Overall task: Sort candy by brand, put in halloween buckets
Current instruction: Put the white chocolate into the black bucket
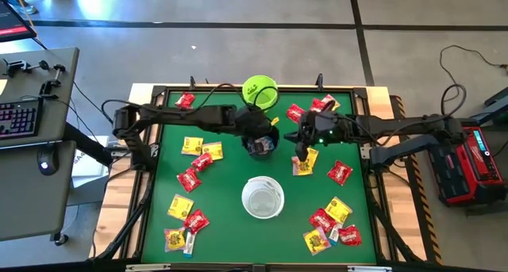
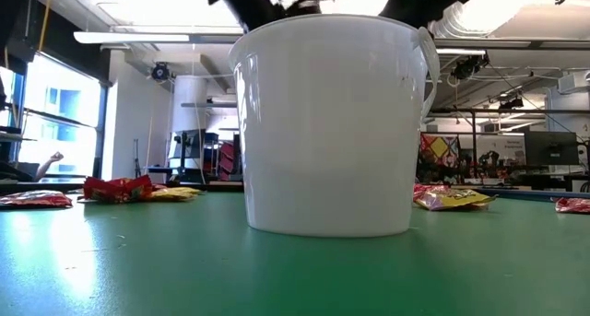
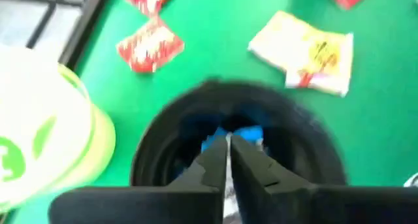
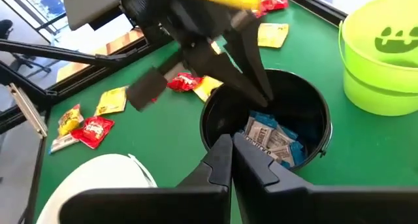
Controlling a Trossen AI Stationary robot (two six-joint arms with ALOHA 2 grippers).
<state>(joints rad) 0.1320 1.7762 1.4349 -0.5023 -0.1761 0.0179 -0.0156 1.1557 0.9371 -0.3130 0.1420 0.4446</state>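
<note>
A: Halloween buckets, largest items first: where is each one sitting?

B: The white bucket (image 1: pixel 263 197) is sitting near the table's near-centre. The black bucket (image 1: pixel 261 140) is sitting at mid-table, and the lime green bucket (image 1: pixel 259 90) is sitting just beyond it at the far edge of the green table (image 1: pixel 230 185).

A: And the arms?

B: The left gripper (image 3: pixel 228 147) is hanging over the black bucket's mouth with its fingers pressed together, holding nothing. The right gripper (image 4: pixel 232 145) is hovering just right of that bucket, fingers likewise together and empty, above a yellow packet (image 1: pixel 302 164).

A: Where is the candy lying?

B: Blue-and-white packets (image 4: pixel 273 138) are lying inside the black bucket. Red packets (image 1: pixel 189 179) and yellow packets (image 1: pixel 180 206) are lying scattered on the left half of the table. More of both are lying on the right half, clustering at the near right corner.
</note>
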